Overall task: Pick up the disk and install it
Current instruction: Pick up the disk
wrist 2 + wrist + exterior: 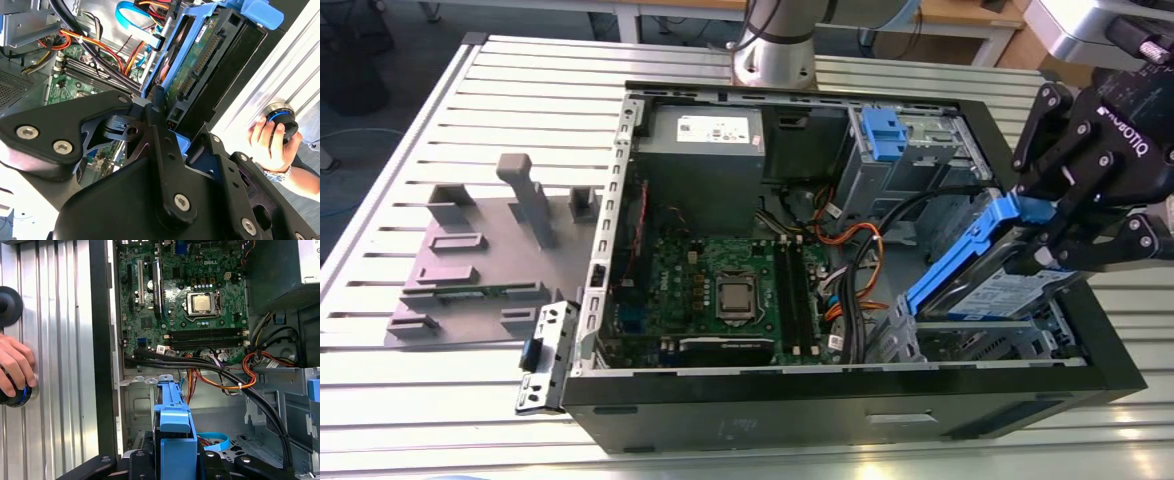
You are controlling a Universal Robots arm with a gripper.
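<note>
In the exterior view, my gripper [1051, 232] is shut on the disk [1003, 292], a silver drive with a white-and-blue label in a blue carrier frame [958, 258]. The disk hangs tilted, its lower end dipping into the metal drive cage [987, 338] at the corner of the open computer case [854, 395] on the exterior view's right. The disk's connector edge and circuit board [200, 60] show in the second wrist view. Its blue carrier [172, 425] shows end-on in the first wrist view, held between the black fingers [220, 462].
The motherboard [727, 290] covers part of the case floor, and orange and black cables [847, 250] run beside the cage. Another blue carrier [887, 135] sits in the upper bay. A grey fixture [480, 250] lies on the slatted table. A person's hand [272, 140] rests on a black knob beside the case.
</note>
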